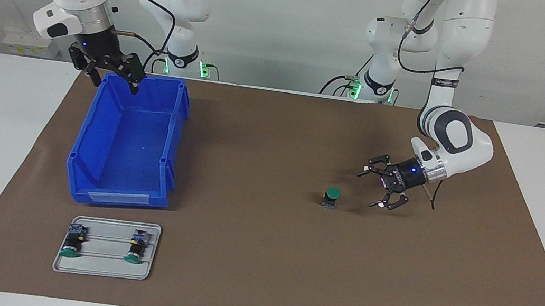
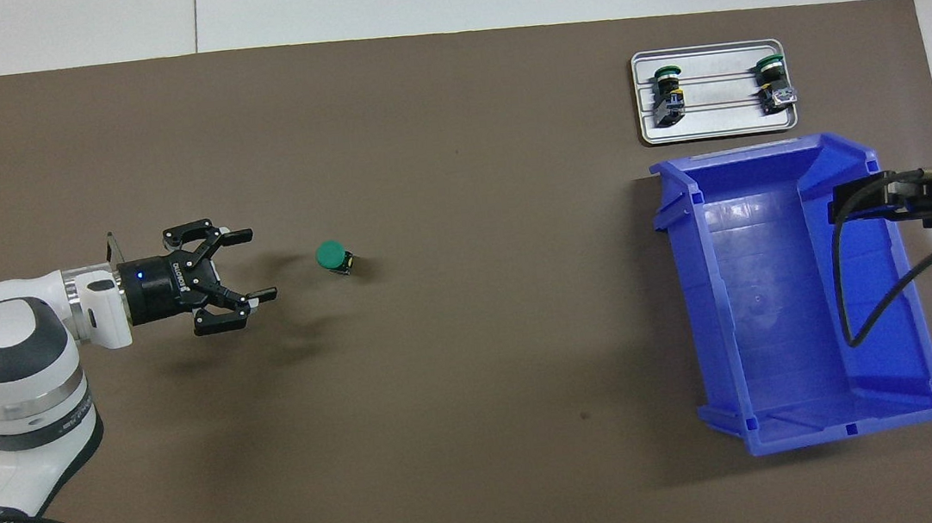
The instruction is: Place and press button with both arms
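Note:
The button (image 1: 332, 196) stands upright on the brown mat, green cap up, toward the left arm's end of the table; it also shows in the overhead view (image 2: 333, 256). My left gripper (image 1: 367, 189) is open and empty, low over the mat, lying sideways with its fingers pointing at the button and a short gap between them; the overhead view (image 2: 258, 263) shows it too. My right gripper (image 1: 115, 85) is open and empty, raised over the blue bin (image 1: 91, 149); only part of it (image 2: 845, 204) shows in the overhead view.
The blue bin (image 2: 917, 353) has nothing in it. A grey tray (image 1: 101, 270) lies beside the bin, farther from the robots, with two green-capped buttons (image 1: 72, 243) (image 1: 135, 249) lying on their sides. The tray (image 2: 720, 126) also shows in the overhead view.

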`<state>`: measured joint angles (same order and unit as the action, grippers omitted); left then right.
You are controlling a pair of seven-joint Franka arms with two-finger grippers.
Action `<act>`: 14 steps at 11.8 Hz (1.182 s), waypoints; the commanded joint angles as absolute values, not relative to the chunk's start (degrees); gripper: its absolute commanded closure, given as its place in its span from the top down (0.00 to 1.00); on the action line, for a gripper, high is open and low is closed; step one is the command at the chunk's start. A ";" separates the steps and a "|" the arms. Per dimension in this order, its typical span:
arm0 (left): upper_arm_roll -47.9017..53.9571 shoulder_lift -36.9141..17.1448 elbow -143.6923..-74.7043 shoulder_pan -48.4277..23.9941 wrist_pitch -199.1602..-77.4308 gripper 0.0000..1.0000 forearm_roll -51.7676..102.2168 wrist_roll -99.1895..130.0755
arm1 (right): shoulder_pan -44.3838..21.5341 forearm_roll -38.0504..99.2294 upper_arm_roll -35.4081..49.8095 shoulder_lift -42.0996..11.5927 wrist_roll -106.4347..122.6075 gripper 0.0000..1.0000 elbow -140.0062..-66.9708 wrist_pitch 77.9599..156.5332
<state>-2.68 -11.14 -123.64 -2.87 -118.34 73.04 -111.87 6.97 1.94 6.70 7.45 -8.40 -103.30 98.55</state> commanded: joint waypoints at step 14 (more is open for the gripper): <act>-1.93 -7.38 -106.96 -20.82 -121.99 0.00 5.54 -19.97 | 6.86 2.99 7.29 6.50 -0.18 0.99 -98.00 88.07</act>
